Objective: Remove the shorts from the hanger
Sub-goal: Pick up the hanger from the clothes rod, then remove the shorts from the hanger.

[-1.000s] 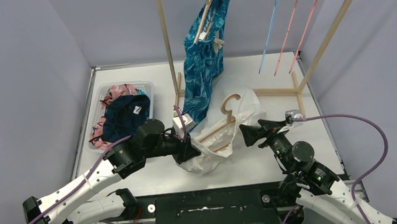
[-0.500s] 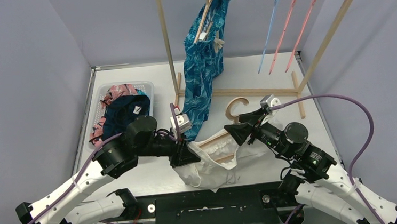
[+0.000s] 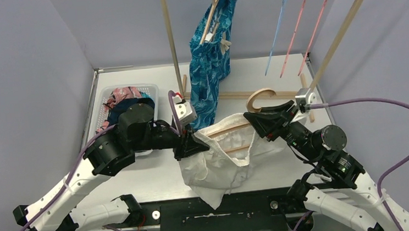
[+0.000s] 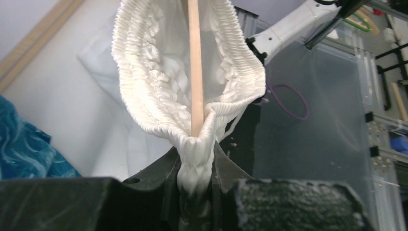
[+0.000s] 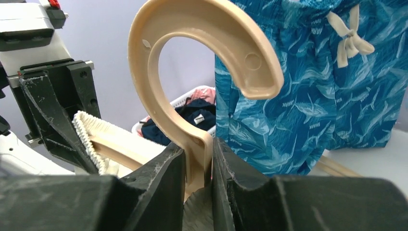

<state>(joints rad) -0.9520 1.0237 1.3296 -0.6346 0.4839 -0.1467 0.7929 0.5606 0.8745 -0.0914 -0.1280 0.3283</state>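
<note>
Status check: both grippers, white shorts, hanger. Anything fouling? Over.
Left gripper shut on waistband of white shorts. Right gripper shut on hanger neck. Waistband not yet off the hanger bar. Blue shorts hang close behind left wrist, nothing snagged in view.

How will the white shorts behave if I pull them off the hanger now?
Probably floppy: the white shorts sag in loose folds below the hanger. The gathered waistband, pinched in the left gripper, looks elastic, so it likely stretches before slipping off.

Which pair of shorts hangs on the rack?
The blue patterned shorts: they alone hang from the rack. The white shorts are off it, and the other shorts lie in the basket.
</note>
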